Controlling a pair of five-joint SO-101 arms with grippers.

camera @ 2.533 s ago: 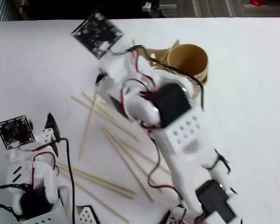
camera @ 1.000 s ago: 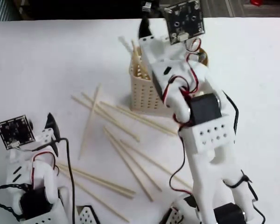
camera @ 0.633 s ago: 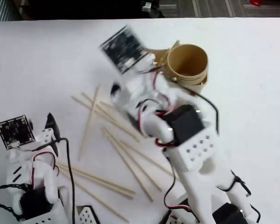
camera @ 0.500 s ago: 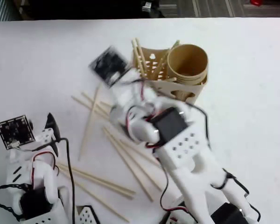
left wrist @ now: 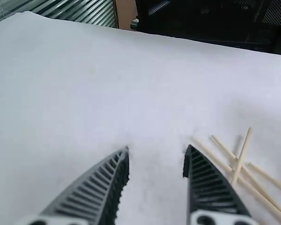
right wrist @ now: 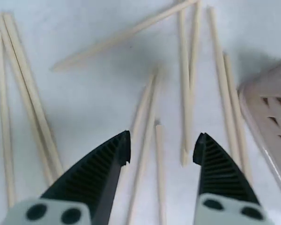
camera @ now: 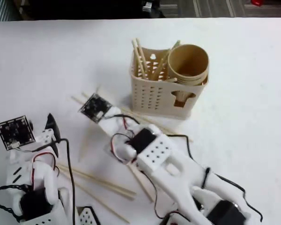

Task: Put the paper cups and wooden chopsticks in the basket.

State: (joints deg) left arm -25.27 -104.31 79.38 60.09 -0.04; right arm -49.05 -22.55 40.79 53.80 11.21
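Note:
A cream slotted basket (camera: 155, 95) stands upright at the back centre of the table. It holds stacked paper cups (camera: 188, 63) and several wooden chopsticks (camera: 142, 58). More chopsticks (camera: 99, 183) lie scattered on the white table in front of it. My right gripper (right wrist: 163, 143) hangs open just above a pair of loose chopsticks (right wrist: 147, 117), with the basket's wall (right wrist: 271, 105) off to one side. My left gripper (left wrist: 157, 157) is open and empty over bare table at the front left, with a few chopsticks (left wrist: 239, 159) beside it.
The right arm (camera: 152, 152) stretches from the front edge across the loose chopsticks, hiding some of them. The left arm (camera: 35, 178) sits folded at the front left corner. Open white tabletop (camera: 243, 108) lies to the right of the basket.
The right arm swung away from above the basket and came down low over the scattered chopsticks in front of it. The left arm stayed still.

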